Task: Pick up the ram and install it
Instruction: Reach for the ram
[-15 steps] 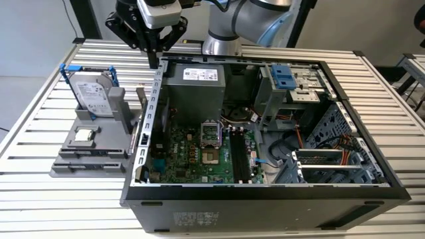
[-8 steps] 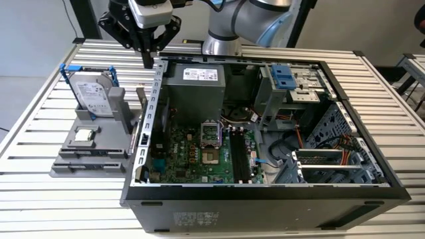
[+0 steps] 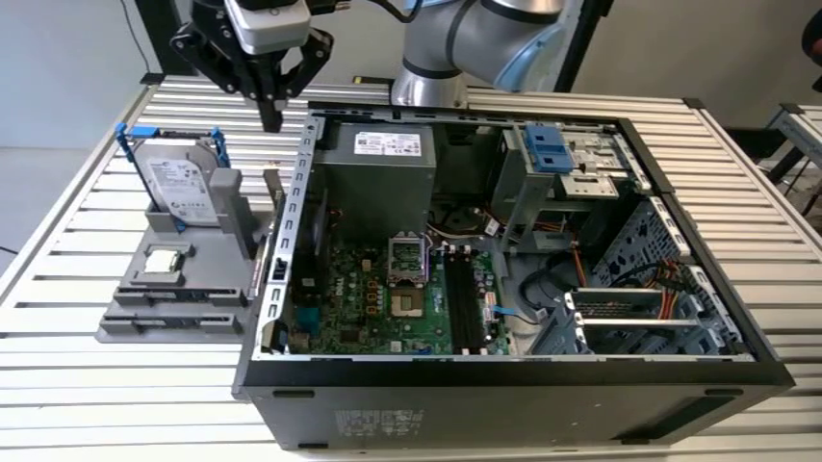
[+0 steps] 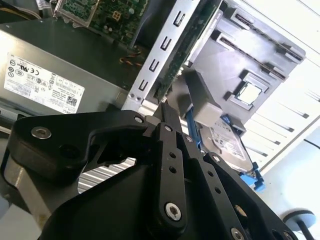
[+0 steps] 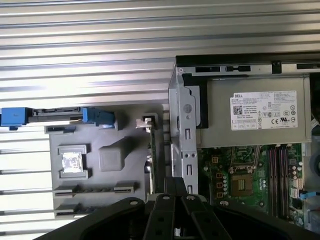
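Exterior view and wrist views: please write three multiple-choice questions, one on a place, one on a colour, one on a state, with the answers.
1. Where is the gripper? A) outside the computer case, near the grey holder B) inside the case C) over the motherboard
2. The frame around the hard drive is: A) red B) yellow C) blue
3. The ram: A) sits in a motherboard slot B) stands on edge in the holder C) lies flat on the table

Answers: 1 A, it hangs beside the case wall; 2 C, blue bars flank the drive; 3 B, the first wrist view shows its thin edge in the holder.
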{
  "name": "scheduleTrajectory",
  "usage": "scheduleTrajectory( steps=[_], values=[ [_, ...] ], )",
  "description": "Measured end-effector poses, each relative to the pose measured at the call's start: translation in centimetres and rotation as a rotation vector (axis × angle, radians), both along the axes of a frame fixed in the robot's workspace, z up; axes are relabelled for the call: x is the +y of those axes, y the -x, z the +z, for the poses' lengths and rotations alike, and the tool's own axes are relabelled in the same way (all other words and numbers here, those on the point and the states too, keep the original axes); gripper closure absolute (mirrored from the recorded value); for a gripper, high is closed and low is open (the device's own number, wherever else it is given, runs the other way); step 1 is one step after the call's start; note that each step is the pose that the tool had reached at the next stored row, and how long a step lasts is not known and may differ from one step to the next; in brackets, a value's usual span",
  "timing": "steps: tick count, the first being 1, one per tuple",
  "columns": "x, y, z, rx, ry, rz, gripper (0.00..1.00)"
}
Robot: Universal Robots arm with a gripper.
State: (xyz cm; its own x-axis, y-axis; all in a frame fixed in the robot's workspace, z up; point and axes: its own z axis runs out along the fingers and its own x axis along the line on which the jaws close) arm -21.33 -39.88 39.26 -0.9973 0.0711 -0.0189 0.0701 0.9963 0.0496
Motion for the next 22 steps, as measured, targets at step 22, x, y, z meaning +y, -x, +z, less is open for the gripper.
scheduleTrajectory(
  steps=[22],
  values=[
    [0.00,4.85,0.00,0.0000,0.0000,0.000,1.00]
  ],
)
